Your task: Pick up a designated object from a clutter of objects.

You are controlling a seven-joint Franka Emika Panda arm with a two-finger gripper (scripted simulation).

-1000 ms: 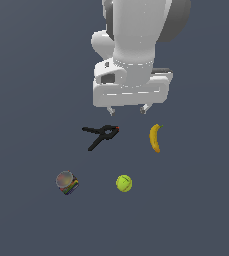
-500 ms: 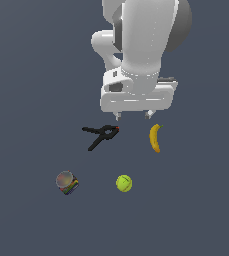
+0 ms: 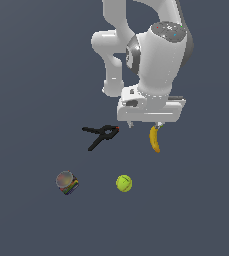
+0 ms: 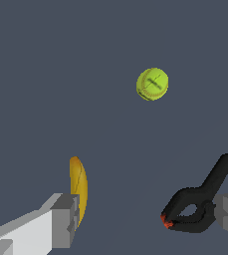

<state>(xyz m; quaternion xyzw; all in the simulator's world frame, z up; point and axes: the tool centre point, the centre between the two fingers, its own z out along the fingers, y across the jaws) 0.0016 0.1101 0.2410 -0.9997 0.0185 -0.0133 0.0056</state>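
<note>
- Banana: smooth yellow, gently curved, dark greenish stem tip. It lies flat on the dark matte worktop, just below the end effector. In the exterior view its upper end is hidden behind one finger.
- Clamp: black spring clamp with splayed handles and a small red tip, at about 9 o'clock from the banana in the exterior view.
- Ball: round, fuzzy yellow-green with a seam line, at about 7 o'clock from the banana, well apart from it.
- Can: short, tilted, greyish lid and colourful label, at 9 o'clock from the ball. The wrist view cuts it off at the frame edge.
- Arm: white glossy links, wrist bent so the end effector points straight down.
- End effector: fingers spread wide, holding nothing. In the wrist view one grey finger sits just beside the banana's end, and the other overlaps the clamp.
- Contact between finger and banana: cannot tell.
</note>
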